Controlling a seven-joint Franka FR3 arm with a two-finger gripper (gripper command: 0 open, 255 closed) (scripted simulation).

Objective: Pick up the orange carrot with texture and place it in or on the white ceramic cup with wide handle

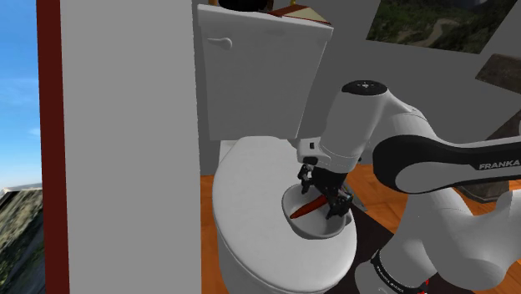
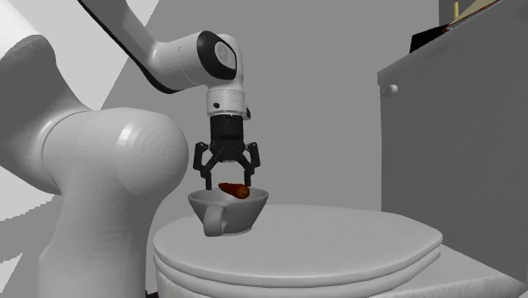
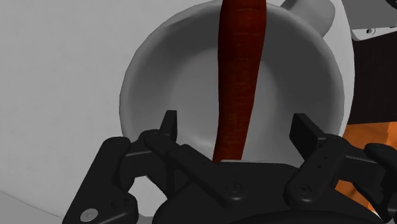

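Grey cistern [image 1: 259,75] stands at twelve o'clock behind a closed toilet lid [image 1: 250,184], which is my work surface. Toward the lid's three o'clock side in the shoulder view sits the white cup [image 1: 330,227]. Inside it the orange carrot [image 1: 307,209] lies slanted, one end up at the rim, likely too long to lie flat. My gripper [image 1: 326,200] hangs just above, fingers spread apart and touching nothing, so I judge the carrot delivered.
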